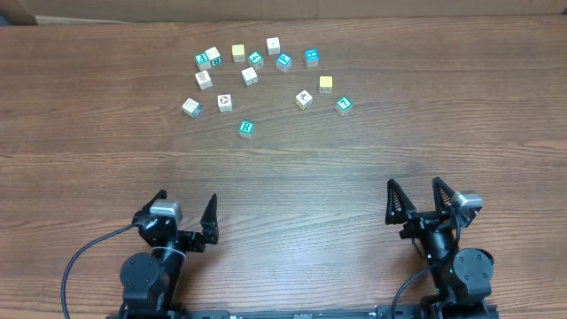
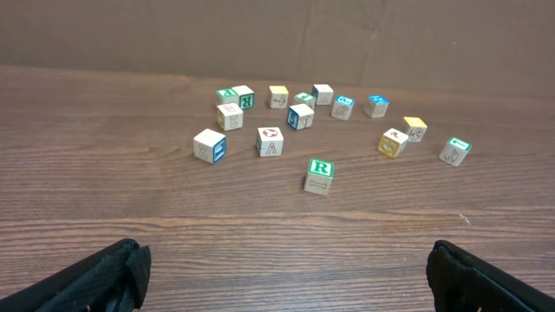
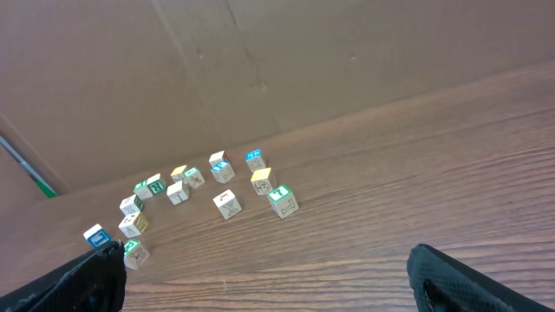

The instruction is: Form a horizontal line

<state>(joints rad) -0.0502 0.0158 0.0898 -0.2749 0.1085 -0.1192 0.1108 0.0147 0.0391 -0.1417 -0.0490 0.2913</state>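
Note:
Several tiny toy cubes lie scattered at the far middle of the table, and none of them form a straight row. The cube with a green R [image 1: 246,128] sits nearest to me, apart from the rest; it also shows in the left wrist view [image 2: 320,173]. White-faced picture cubes lie near it, one with a red picture [image 1: 225,103] [image 2: 270,141], one at the left [image 1: 191,107] and one at the right [image 1: 304,98]. My left gripper [image 1: 184,213] [image 2: 286,277] and my right gripper [image 1: 415,186] [image 3: 264,277] are open and empty, near the front edge, far from the cubes.
Teal-faced cubes [image 1: 311,58] [image 1: 344,105] and plain yellow cubes [image 1: 238,52] [image 1: 326,83] lie mixed among the others. A brown cardboard wall [image 3: 260,69] stands behind the table's far edge. Bare wood lies between the grippers and the cubes.

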